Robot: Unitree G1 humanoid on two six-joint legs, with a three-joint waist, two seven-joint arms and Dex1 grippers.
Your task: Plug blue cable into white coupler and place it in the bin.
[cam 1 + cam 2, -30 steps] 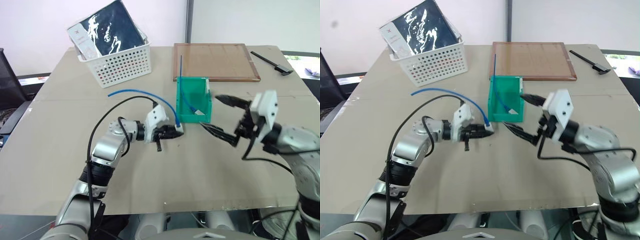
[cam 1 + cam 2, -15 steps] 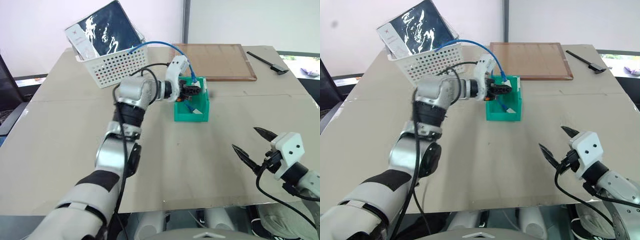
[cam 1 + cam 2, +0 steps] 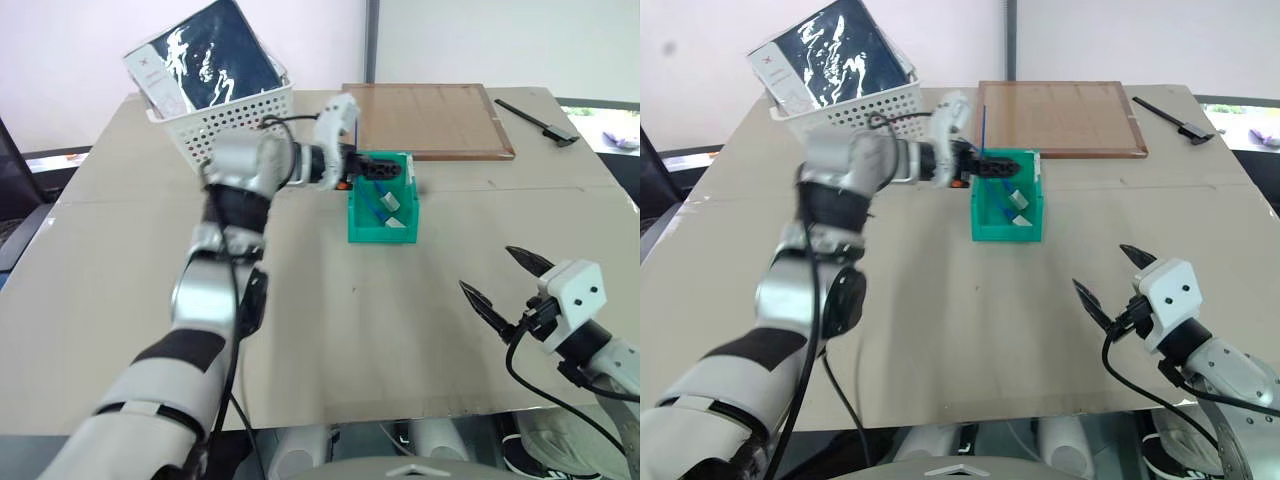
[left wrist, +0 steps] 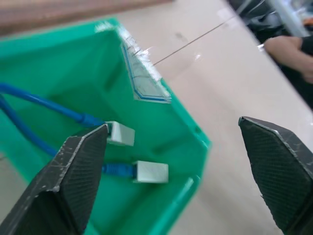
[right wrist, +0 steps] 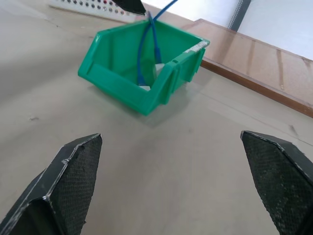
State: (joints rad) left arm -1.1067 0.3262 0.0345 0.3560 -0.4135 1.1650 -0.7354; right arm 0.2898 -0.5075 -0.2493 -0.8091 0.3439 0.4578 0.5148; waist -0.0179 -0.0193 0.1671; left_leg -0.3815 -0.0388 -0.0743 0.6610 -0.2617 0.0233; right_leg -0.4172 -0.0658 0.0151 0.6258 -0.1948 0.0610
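The green bin [image 3: 380, 232] stands mid-table. Inside it lie two blue cables, each plugged into a white coupler [image 4: 121, 133]; I cannot tell which is the task's blue cable [image 4: 44, 100]. One cable sticks straight up out of the bin [image 3: 982, 128]. My left gripper [image 3: 385, 170] hovers just over the bin's back left rim, open and empty, its fingers [image 4: 80, 166] spread above the couplers. My right gripper [image 3: 492, 272] is open and empty near the table's front right, well apart from the bin [image 5: 142, 73].
A white perforated basket [image 3: 235, 125] holding a dark packet stands at the back left. A wooden board [image 3: 430, 120] lies behind the bin, with a black tool [image 3: 540, 120] at the far right. Bare table lies between the bin and my right gripper.
My left gripper lifted the blue cable with its coupler from the table over the bin, then opened; the cable now lies inside. The right arm drew back to the front right.
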